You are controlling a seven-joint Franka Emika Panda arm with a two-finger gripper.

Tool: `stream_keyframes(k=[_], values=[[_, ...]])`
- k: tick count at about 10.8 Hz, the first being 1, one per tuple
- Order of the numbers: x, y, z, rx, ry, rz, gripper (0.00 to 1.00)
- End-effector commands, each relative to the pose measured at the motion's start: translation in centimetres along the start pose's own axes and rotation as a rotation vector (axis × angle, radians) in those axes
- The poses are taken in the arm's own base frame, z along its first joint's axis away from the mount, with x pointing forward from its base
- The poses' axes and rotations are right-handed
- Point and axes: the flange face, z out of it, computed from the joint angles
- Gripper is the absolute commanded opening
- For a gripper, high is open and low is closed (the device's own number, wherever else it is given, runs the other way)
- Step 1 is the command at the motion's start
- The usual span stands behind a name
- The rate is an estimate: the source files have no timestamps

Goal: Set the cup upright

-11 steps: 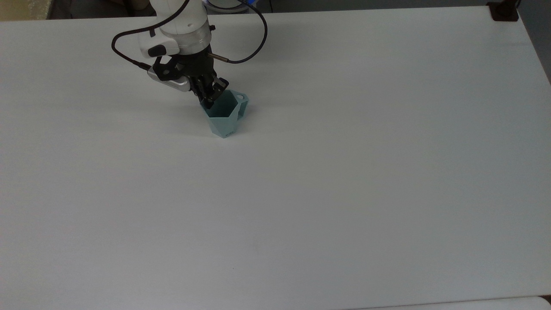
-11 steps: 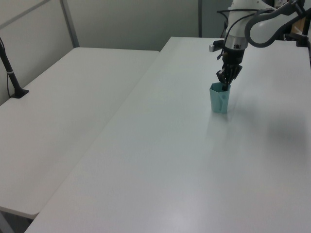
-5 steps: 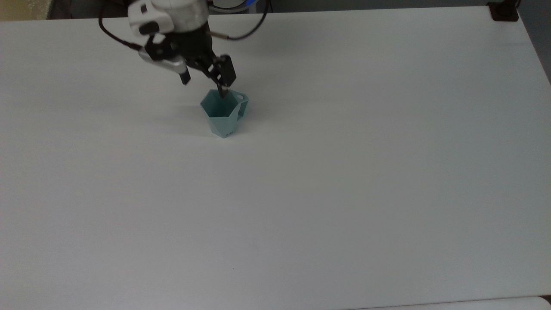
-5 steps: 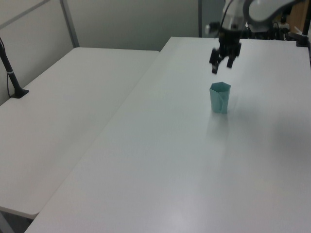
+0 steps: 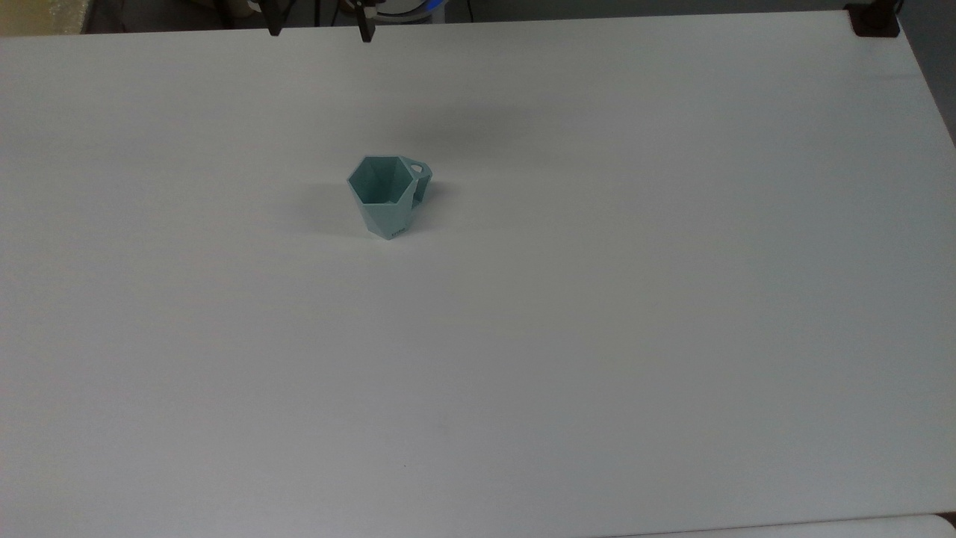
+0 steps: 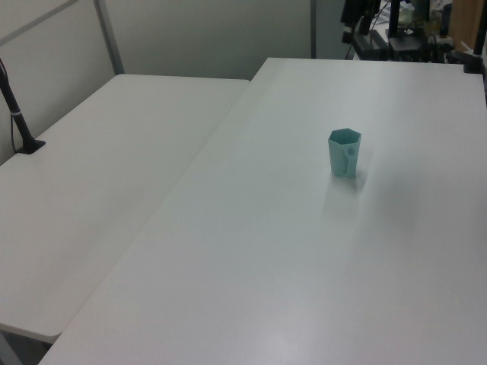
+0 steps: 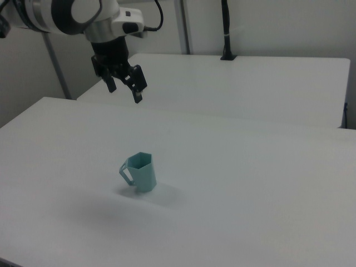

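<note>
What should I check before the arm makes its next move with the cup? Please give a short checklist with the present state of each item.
1. The cup stands on its base with the rim up: ok.
2. The gripper is open, holding nothing: ok.
3. The gripper is raised well above the cup, apart from it: ok.
4. The handle is free, touching nothing: ok.
5. The cup stands well away from the edges of the table: ok.
6. The cup stands steady, not rocking: cannot tell.
</note>
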Motion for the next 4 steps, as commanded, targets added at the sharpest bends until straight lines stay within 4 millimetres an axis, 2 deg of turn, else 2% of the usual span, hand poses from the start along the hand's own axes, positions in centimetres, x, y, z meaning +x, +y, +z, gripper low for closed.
stream_keyframes(k=[1,3,4], values=[[-0.1,2.8,1.6,-0.047,-0.12,-0.167,1.0],[0.0,4.3,0.7,-0.055,-0.114,-0.184,1.0],[-0.1,4.4,0.5,-0.055,-0.109,-0.181,1.0]])
